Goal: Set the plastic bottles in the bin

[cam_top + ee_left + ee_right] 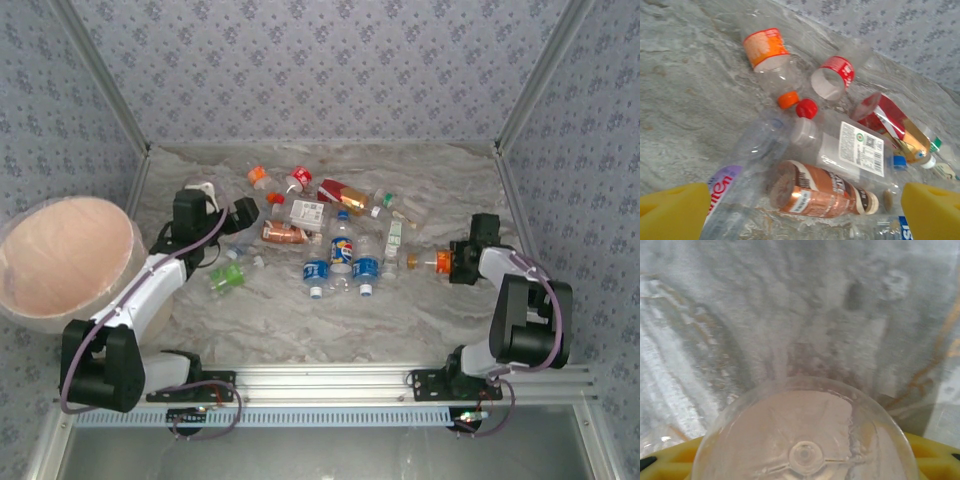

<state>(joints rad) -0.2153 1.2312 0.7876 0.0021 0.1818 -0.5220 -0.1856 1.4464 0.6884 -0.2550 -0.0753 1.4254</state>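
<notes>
Several crushed plastic bottles lie in a heap at the table's middle, among them a brown one (pixel 283 234) and blue-labelled ones (pixel 342 250). My left gripper (pixel 245 212) hangs open just left of the heap. In the left wrist view its yellow fingertips (pixel 672 210) stand wide apart either side of the brown bottle (pixel 825 195). My right gripper (pixel 462 262) is closing on a clear bottle with an orange cap (pixel 428 262) that points left. In the right wrist view that bottle's round base (pixel 805 440) sits between the yellow fingers (pixel 670 460). The pale pink bin (pixel 138 262) stands at the far left.
A green-labelled bottle (pixel 226 278) lies apart, near the left arm. Orange-labelled (pixel 767 50), red-labelled (pixel 837 75) and white-labelled (pixel 850 150) bottles lie beyond the brown one. Patterned walls close the back and sides. Marbled table shows in front of the heap (pixel 330 330).
</notes>
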